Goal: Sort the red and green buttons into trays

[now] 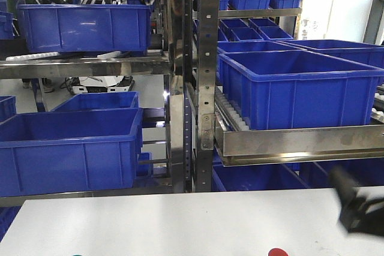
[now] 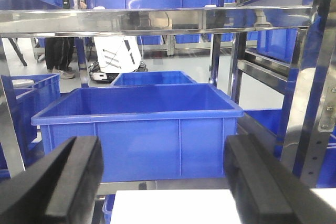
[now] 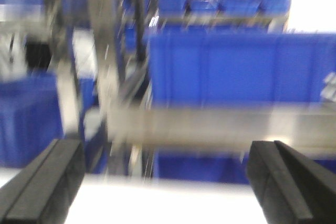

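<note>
Your front camera looks straight ahead, over the white table (image 1: 180,220), at steel racks (image 1: 177,88) full of blue crates (image 1: 300,94). Your left wrist camera sits low and peeks between its black fingers (image 2: 73,177) at one crate (image 2: 136,129) close behind the table's far edge. Your right wrist camera looks the same way, but it is blurry. All three share that far edge and the racks.

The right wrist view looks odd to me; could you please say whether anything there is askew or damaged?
Only motion blur smears it; nothing looks damaged. The right gripper is open and empty, and the blue crates look level.
</note>
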Controlling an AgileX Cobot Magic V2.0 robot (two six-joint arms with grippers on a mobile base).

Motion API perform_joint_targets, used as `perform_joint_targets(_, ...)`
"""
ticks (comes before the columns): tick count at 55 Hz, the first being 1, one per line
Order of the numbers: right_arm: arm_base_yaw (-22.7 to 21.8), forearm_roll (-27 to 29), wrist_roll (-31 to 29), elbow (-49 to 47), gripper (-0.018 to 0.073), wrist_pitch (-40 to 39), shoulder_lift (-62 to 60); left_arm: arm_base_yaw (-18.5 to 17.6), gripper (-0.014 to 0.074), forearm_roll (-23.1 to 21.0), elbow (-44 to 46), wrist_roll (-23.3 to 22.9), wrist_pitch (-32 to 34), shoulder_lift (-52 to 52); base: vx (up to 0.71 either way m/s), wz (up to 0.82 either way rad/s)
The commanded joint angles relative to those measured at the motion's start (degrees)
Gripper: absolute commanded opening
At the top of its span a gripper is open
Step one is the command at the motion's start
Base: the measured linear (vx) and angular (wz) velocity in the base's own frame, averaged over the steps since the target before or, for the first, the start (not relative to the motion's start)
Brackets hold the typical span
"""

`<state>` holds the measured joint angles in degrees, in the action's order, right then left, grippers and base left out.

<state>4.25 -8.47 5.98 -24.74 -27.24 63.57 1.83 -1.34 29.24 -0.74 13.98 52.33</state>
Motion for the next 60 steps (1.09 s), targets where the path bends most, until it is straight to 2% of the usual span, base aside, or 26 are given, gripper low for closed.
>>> perform_joint_targets(1, -0.4, -7.0, 3.6, 5.3, 0.0653, -15.1, 7.4, -0.1, 0.0576, -0.5, 2.0, -0.6, 4.9, 0.4, 0.00, 0.00)
perform_joint_targets(6, -0.4, -9.9, 2.9, 9.8, 0.0608, -27.1, 18.0, -0.1, 0.0568, -0.5, 2.0, -0.6, 5.0, 1.1, 0.00, 0.00)
perform_joint_targets(11, -0.4, -10.1, 2.4, 10.5, 0.0573, -35.5, 29.3, -0.1, 0.0566, -0.5, 2.0, -0.6, 5.2, 2.0, 0.00, 0.00)
perform_joint_targets(17, -0.4, -10.3, 1.8, 10.2, 0.0559, -49.5, 40.4, -0.1, 0.0566, -0.5, 2.0, -0.6, 5.2, 2.7, 0.00, 0.00)
perform_joint_targets(29, -0.4, -13.1, -1.7, 3.6, 0.0559, -49.4, 51.9, -0.1, 0.0566, -0.5, 2.0, -0.6, 5.9, 3.4, 0.00, 0.00)
perform_joint_targets(36, -0.4, -16.1, -1.3, -2.3, 0.0559, -49.4, 55.1, -0.1, 0.0566, -0.5, 2.0, -0.6, 6.6, 3.4, 0.00, 0.00)
perform_joint_targets(44, -0.4, -18.1, 2.0, -8.2, 0.0529, -49.4, 58.6, -0.1, 0.0566, -0.5, 2.0, -0.6, 6.8, 3.4, 0.00, 0.00)
perform_joint_targets(49, -0.4, -16.7, 3.0, -9.9, 0.0384, -49.3, 59.4, -0.1, 0.0566, -0.5, 2.0, -0.6, 6.7, 3.4, 0.00, 0.00)
perform_joint_targets(57, -0.4, -14.0, 2.8, -9.9, 0.0018, -49.0, 59.4, -0.1, 0.0566, -0.5, 2.0, -0.6, 5.0, 3.5, 0.00, 0.00)
perform_joint_targets(58, -0.4, -14.0, 2.9, -9.9, -0.0015, -49.0, 59.4, -0.1, 0.0566, -0.5, 2.0, -0.6, 4.2, 3.7, 0.00, 0.00)
perform_joint_targets(60, -0.4, -14.1, 2.9, -9.9, -0.0014, -49.0, 59.4, -0.3, 0.0566, -0.5, 2.0, -0.6, 2.6, 4.1, 0.00, 0.00)
